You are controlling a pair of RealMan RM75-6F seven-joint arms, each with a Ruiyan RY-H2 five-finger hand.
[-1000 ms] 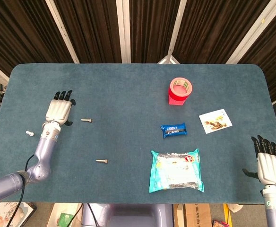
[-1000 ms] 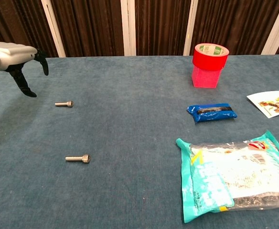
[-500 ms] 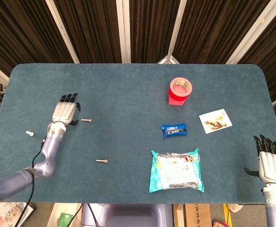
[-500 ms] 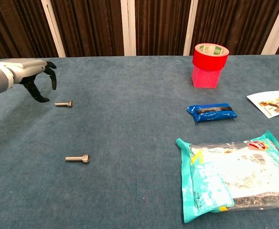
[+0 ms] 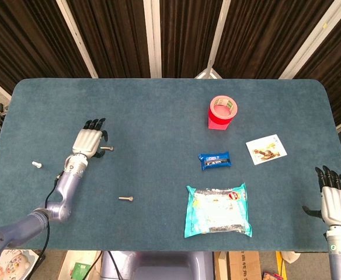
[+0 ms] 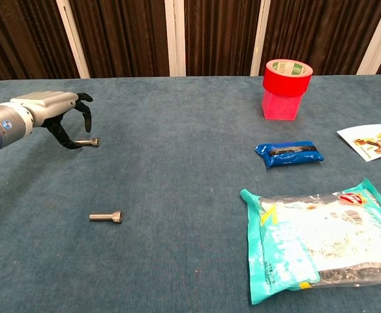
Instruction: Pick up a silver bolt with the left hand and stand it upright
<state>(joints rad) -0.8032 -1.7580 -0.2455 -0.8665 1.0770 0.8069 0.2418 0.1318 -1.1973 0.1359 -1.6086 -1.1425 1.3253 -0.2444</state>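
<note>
Hovering over the small silver steel bolt (image 6: pixel 88 141) lying flat, the left hand (image 6: pixel 60 111) has fingers spread, apparently not touching yet. Stiff, light, slippery: pinch mid-shank. Right hand (image 5: pixel 336 198) idles open.

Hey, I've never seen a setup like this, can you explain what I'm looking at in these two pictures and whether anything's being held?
This is a robot with two arms, each ending in a mechanical hand. One picture looks down from its head, the other looks forward from its chest.

The left hand hangs over a silver bolt on the blue table, its dark fingers spread and curled down around it. It holds nothing yet. The right hand sits at the table's near right corner, empty.

Also on the table: a second silver bolt, a red tape roll on a pink stand, a blue snack packet, a teal-edged clear bag, a picture card and a small white piece.
</note>
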